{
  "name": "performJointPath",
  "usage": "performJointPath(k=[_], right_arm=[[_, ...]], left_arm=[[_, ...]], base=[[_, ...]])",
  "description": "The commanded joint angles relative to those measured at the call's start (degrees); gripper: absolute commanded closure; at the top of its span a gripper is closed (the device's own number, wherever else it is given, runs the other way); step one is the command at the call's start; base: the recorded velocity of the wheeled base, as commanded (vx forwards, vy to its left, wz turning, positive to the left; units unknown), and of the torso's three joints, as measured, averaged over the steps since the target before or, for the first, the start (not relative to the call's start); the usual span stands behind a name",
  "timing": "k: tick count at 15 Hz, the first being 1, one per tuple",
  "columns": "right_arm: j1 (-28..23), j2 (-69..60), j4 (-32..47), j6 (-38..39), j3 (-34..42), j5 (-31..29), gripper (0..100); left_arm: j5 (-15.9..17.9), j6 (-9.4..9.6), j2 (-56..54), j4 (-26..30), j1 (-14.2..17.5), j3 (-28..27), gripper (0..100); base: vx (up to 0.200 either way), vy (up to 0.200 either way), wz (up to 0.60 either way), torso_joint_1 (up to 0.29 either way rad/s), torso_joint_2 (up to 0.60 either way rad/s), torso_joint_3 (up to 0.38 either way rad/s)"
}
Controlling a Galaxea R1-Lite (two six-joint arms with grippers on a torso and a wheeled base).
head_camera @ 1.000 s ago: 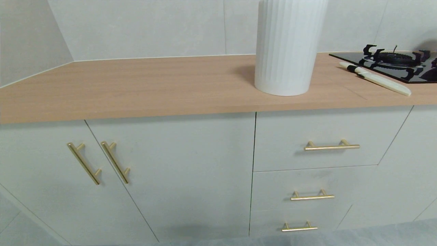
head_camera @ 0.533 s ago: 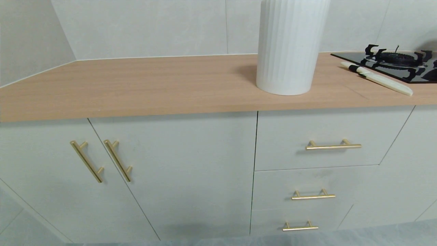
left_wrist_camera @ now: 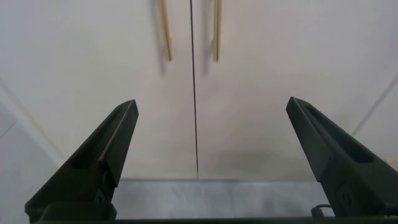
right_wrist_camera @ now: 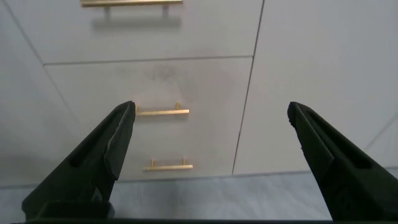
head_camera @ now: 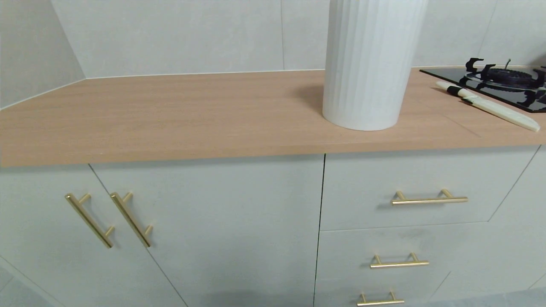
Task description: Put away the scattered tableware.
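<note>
A pale tiled wall [head_camera: 192, 34] backs a wooden countertop [head_camera: 170, 115] that runs across the upper half of the head view. In the upper right of that frame we see a tall white ribbed container [head_camera: 371, 64] standing upright on the wood, its top cut off by the frame's upper edge. Near the right edge lies the knife [head_camera: 490, 107], cream in blade and handle with a black band between them. It rests flat on the countertop, slanting from upper left to lower right, well apart from the container. Its handle end sits just beside the near edge of a black glass hob [head_camera: 458, 77], which carries a black burner grate [head_camera: 507, 76] in the upper right corner.

Below the countertop, the lower left of the frame holds two cabinet doors [head_camera: 213, 230] with a pair of slanting gold handles [head_camera: 88, 219] close together. The lower right holds three shut drawers [head_camera: 384, 179] stacked one above another, each with a gold bar handle [head_camera: 428, 199].

In the left wrist view we find the left gripper [left_wrist_camera: 211, 143] with its dark fingers spread wide and nothing between them, facing the seam of the two doors. In the right wrist view the right gripper [right_wrist_camera: 208, 149] is likewise spread wide and holds nothing, facing the drawer fronts
</note>
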State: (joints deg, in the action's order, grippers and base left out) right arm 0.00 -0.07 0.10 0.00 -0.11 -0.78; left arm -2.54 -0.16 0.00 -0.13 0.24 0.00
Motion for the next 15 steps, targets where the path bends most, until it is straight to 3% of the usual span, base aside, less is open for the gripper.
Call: performJointPath(k=[1, 7, 15], right_arm=[[0.0, 0.07, -0.01, 0.0, 0.02, -0.01, 0], [0.0, 0.07, -0.01, 0.0, 0.02, -0.01, 0], [0.0, 0.07, -0.01, 0.0, 0.02, -0.01, 0]], left_arm=[[-0.01, -0.02, 0.0, -0.04, 0.02, 0.0, 0], [-0.01, 0.07, 0.0, -0.04, 0.02, 0.0, 0], [-0.01, 0.07, 0.0, -0.04, 0.02, 0.0, 0]], base=[[0.0, 0.0, 0.0, 0.0, 0.0, 0.0], [0.0, 0.0, 0.0, 0.0, 0.0, 0.0], [0.0, -0.2, 0.0, 0.004, 0.0, 0.002]])
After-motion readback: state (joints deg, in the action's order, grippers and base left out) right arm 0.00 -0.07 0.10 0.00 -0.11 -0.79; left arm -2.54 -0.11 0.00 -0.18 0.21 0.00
